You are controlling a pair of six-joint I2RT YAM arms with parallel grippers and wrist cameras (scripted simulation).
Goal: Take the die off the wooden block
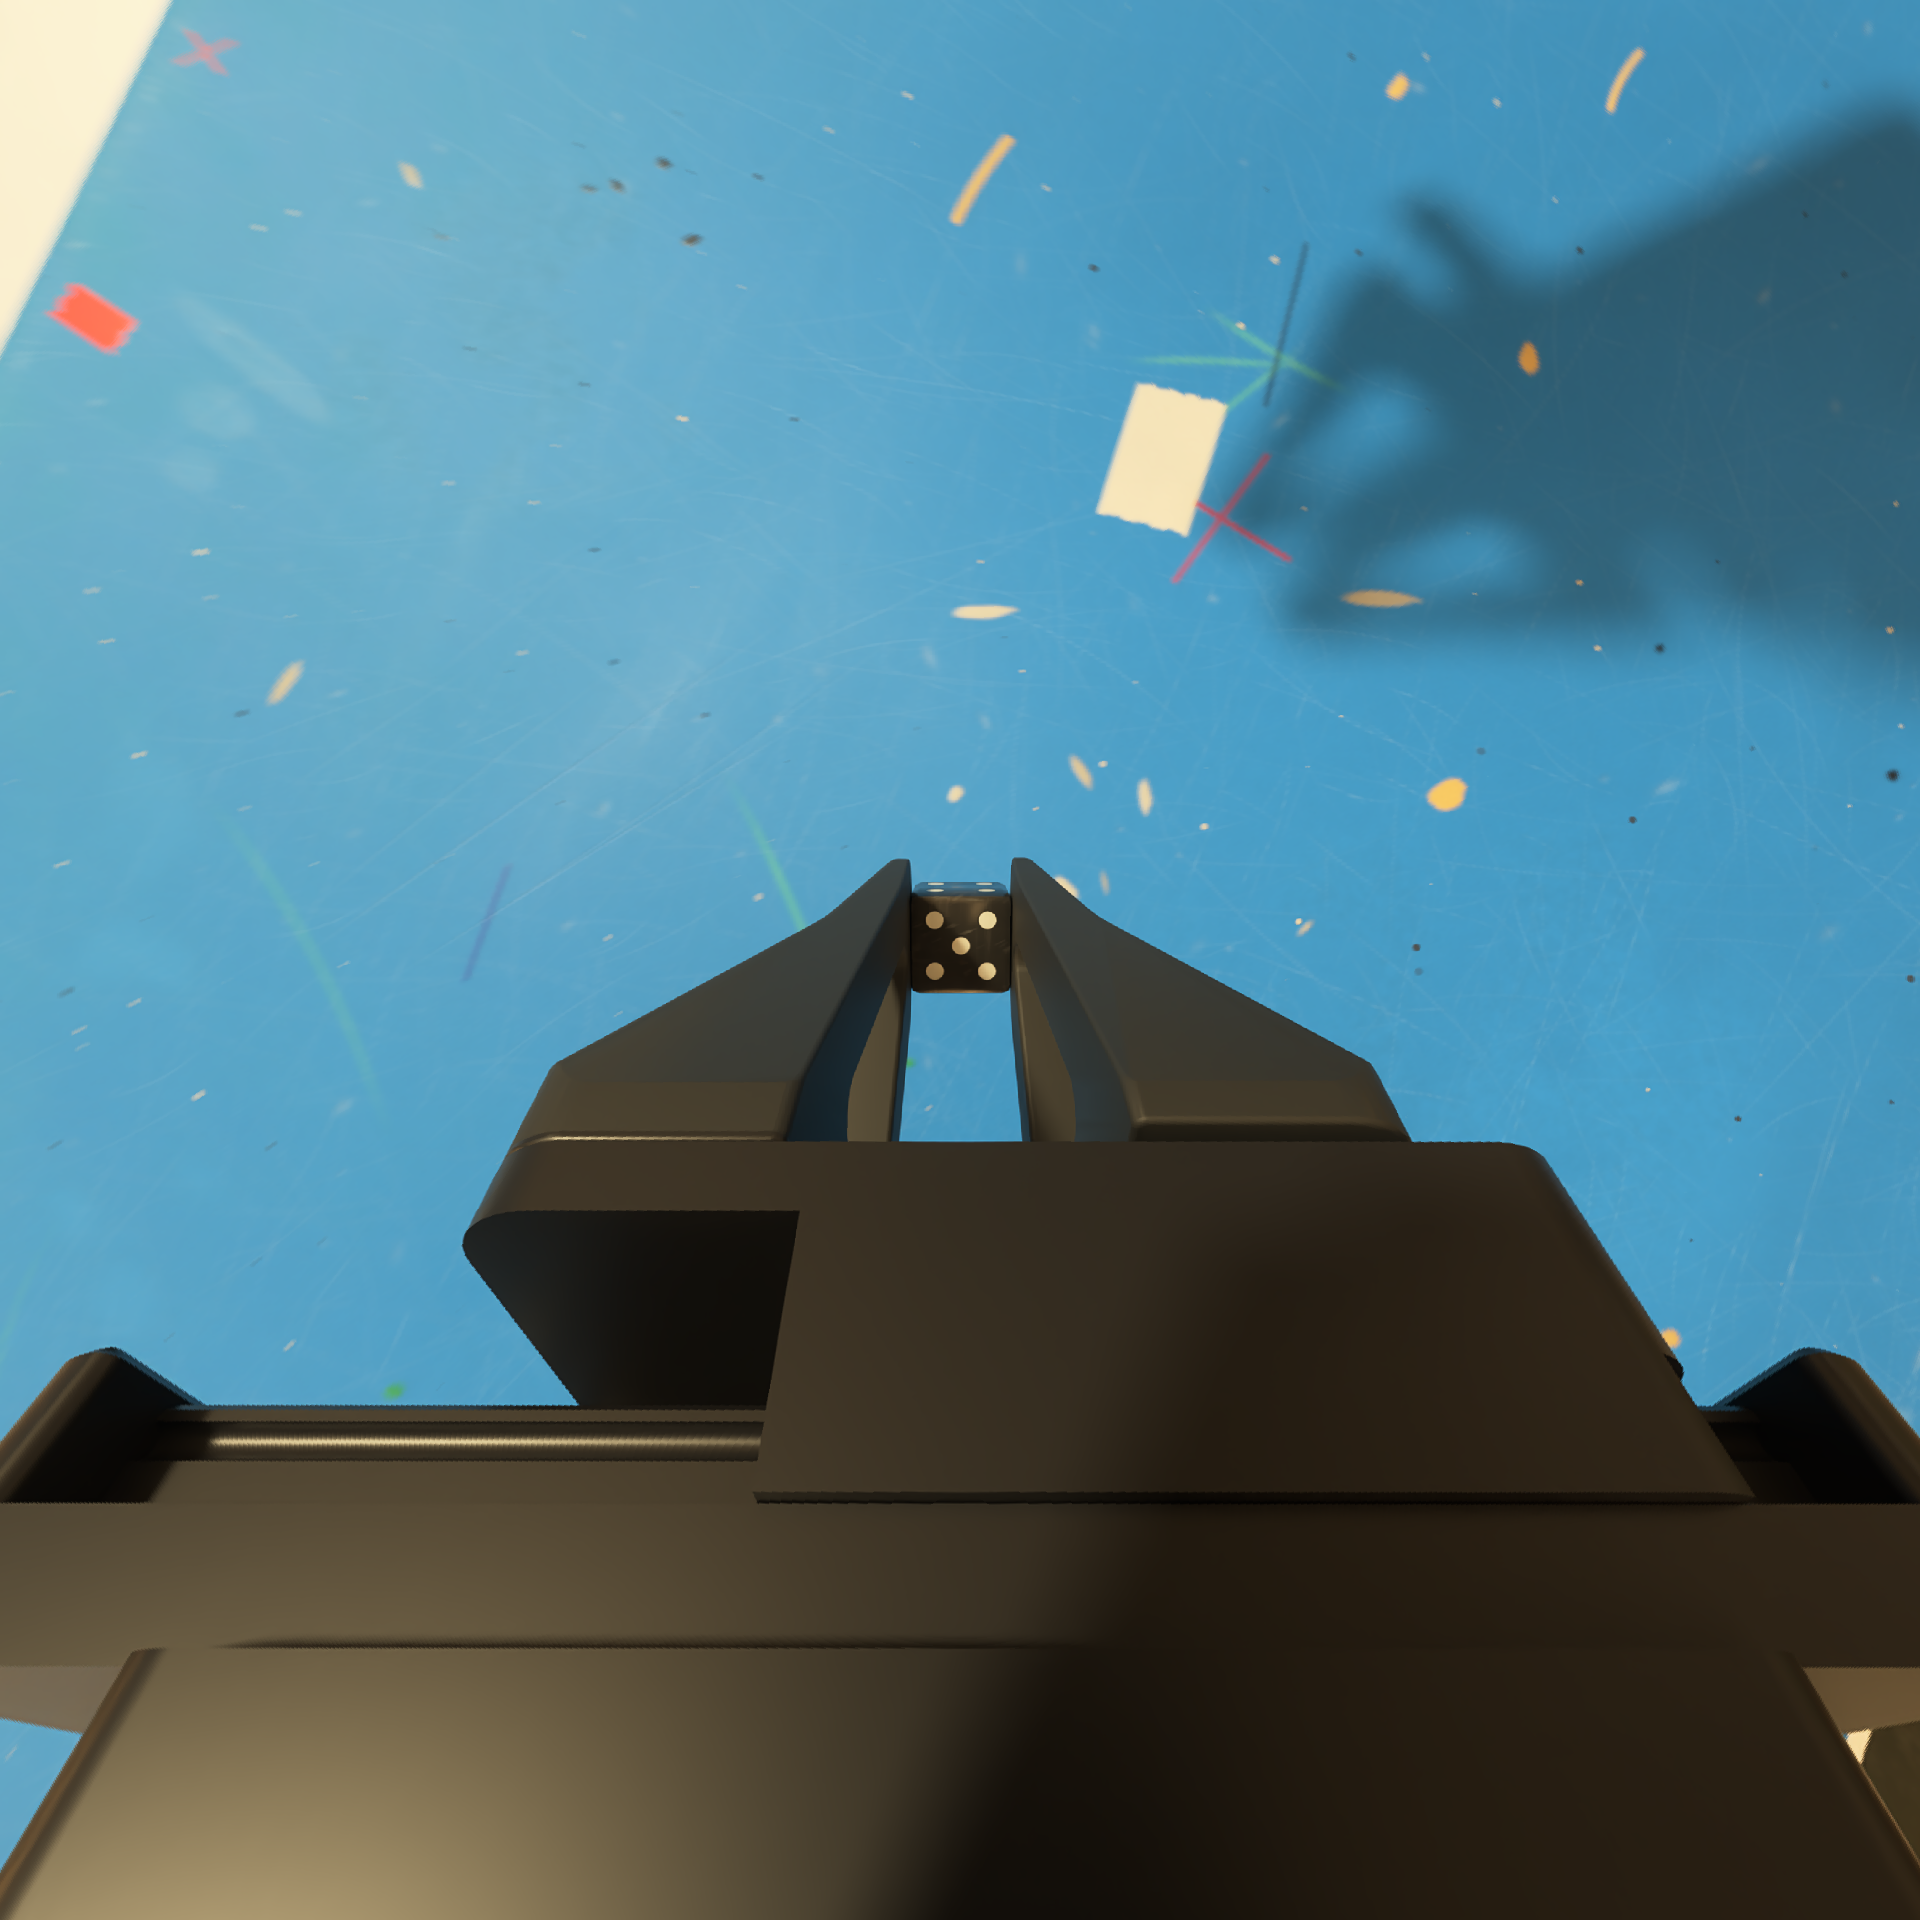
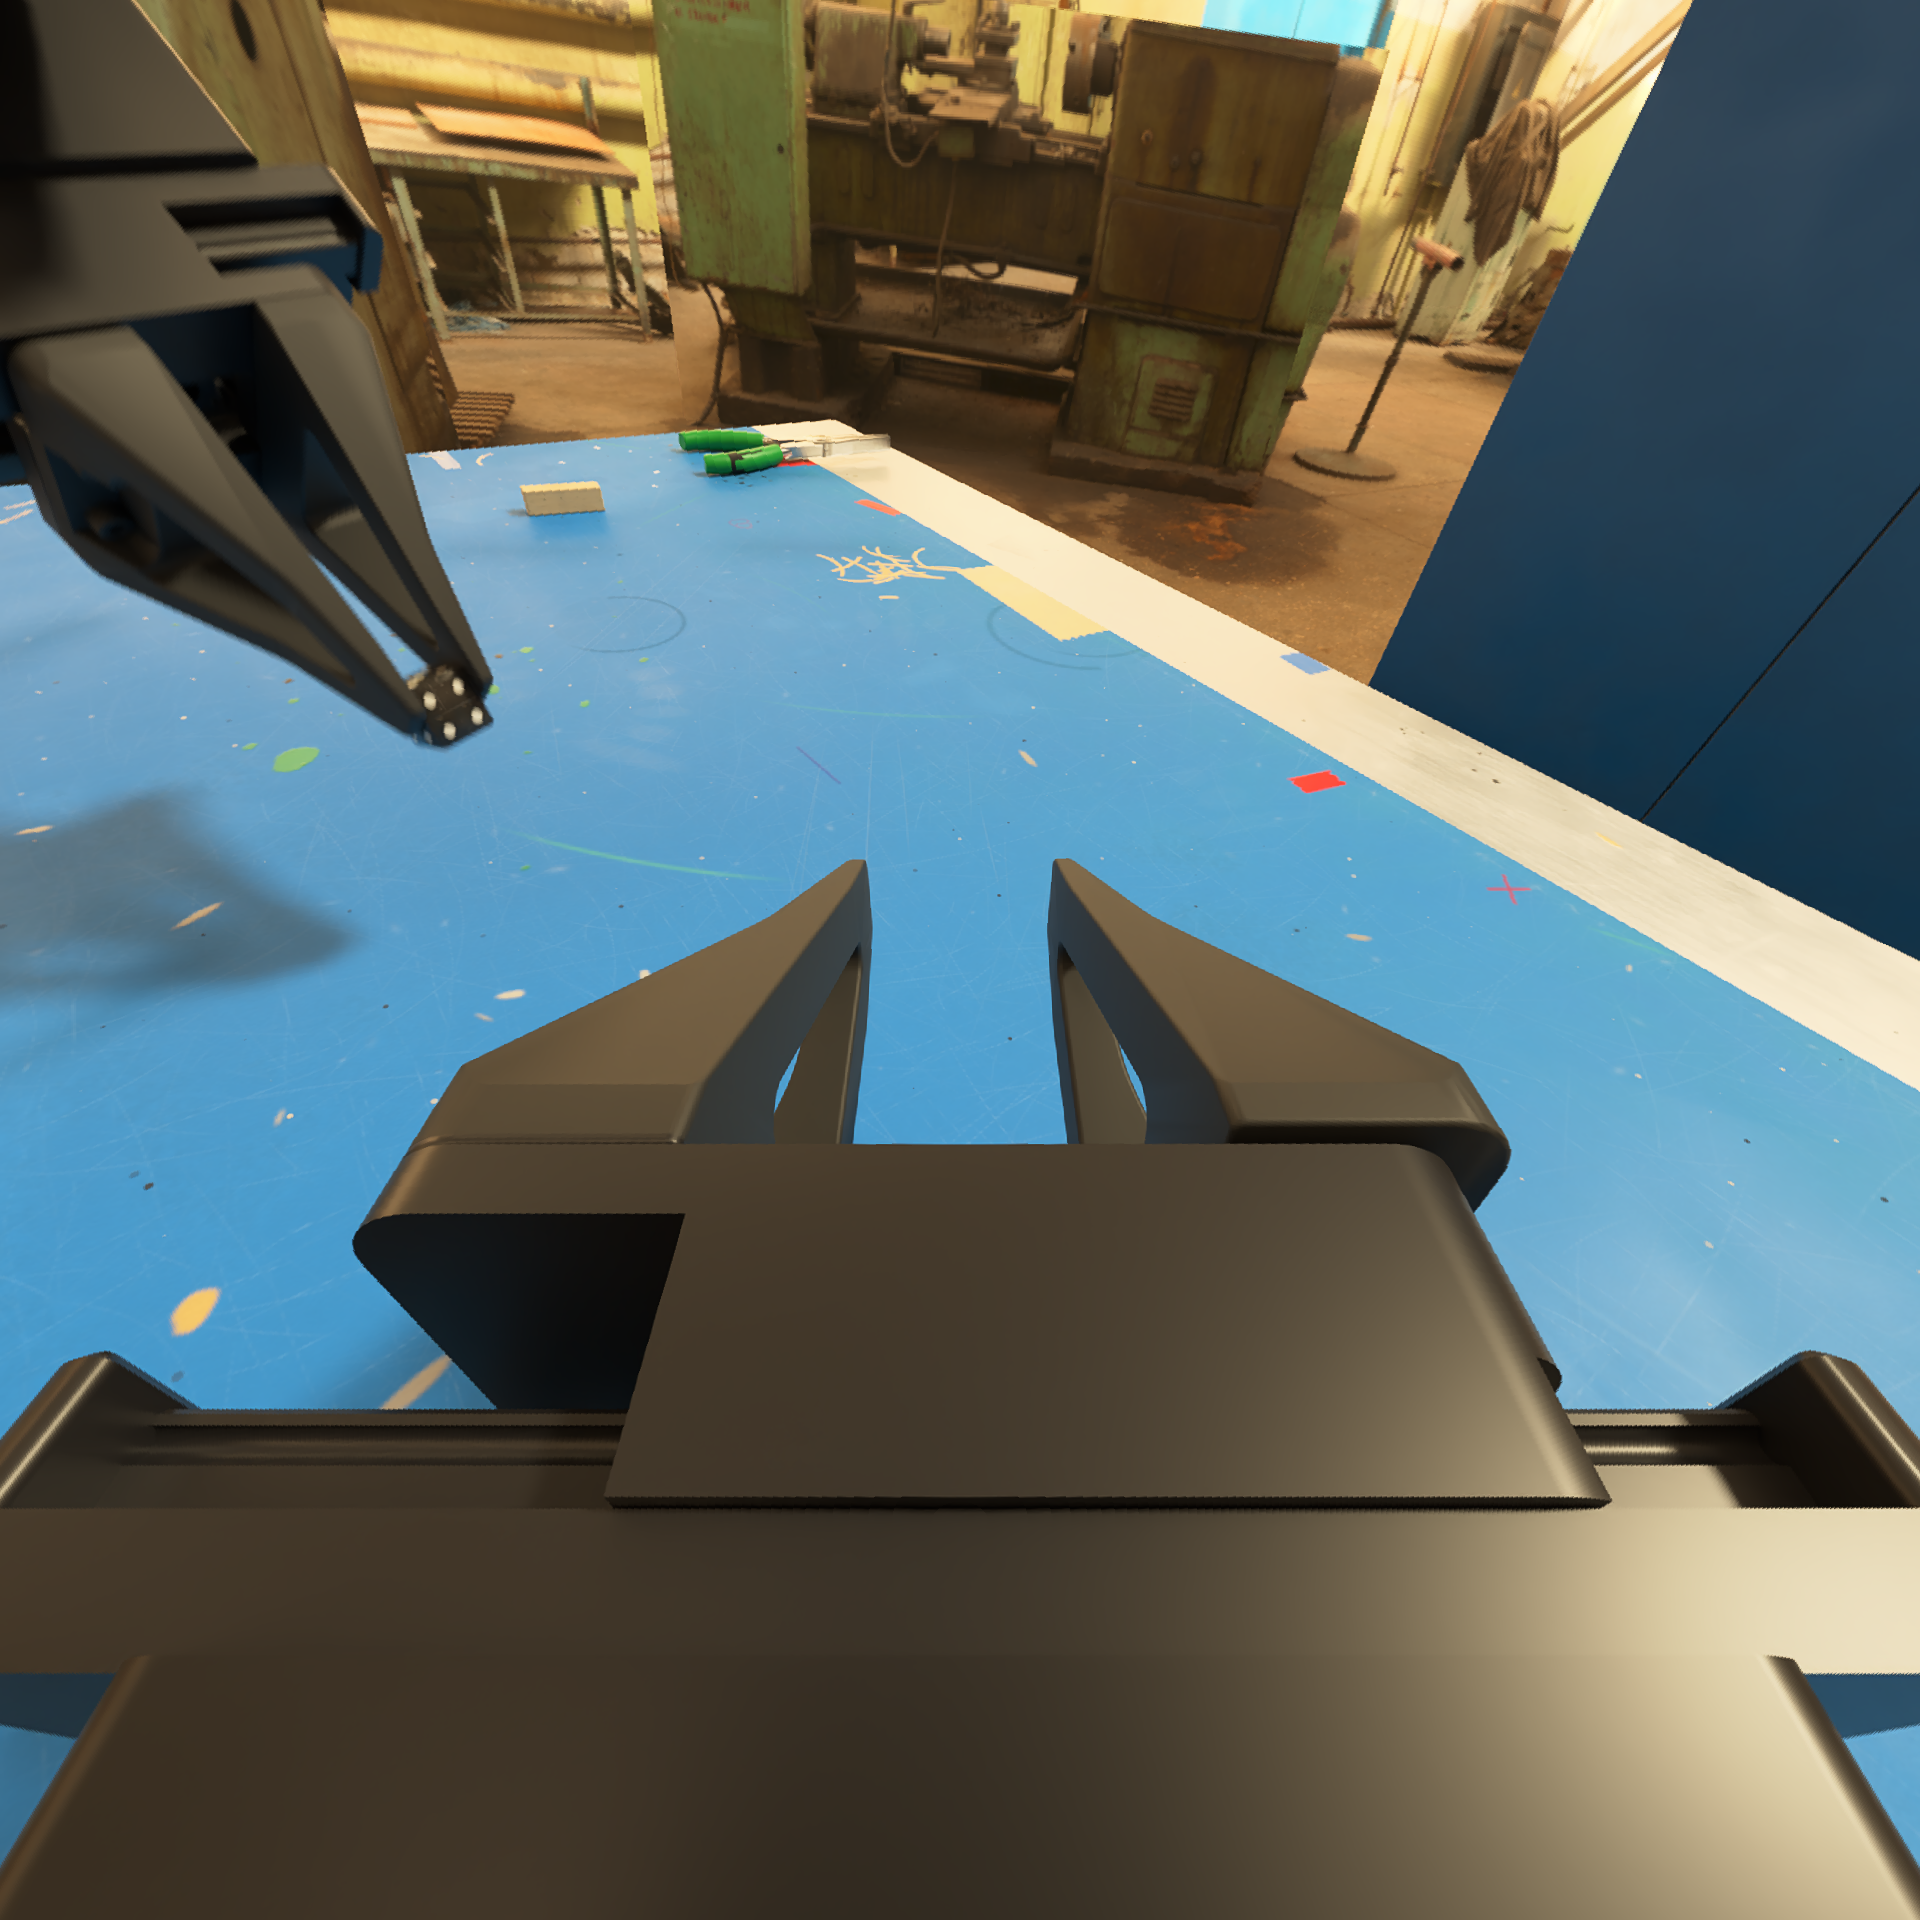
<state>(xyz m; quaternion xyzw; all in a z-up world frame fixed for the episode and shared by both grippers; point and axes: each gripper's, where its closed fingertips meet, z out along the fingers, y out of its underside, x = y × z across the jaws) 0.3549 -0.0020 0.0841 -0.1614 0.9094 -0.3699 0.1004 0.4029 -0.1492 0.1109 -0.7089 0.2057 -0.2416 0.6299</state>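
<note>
My left gripper is shut on a small black die with pale pips, held between its fingertips above the blue table. In the right wrist view the left gripper hangs at the upper left with the die at its tips, clear of the table. A pale wooden block lies on the table far back, with nothing on it. My right gripper is open and empty, low over the table.
Green-handled pliers lie near the table's far corner. A white table edge runs along the right side. A dark blue panel stands to the right. A pale tape patch and the gripper's shadow mark the table.
</note>
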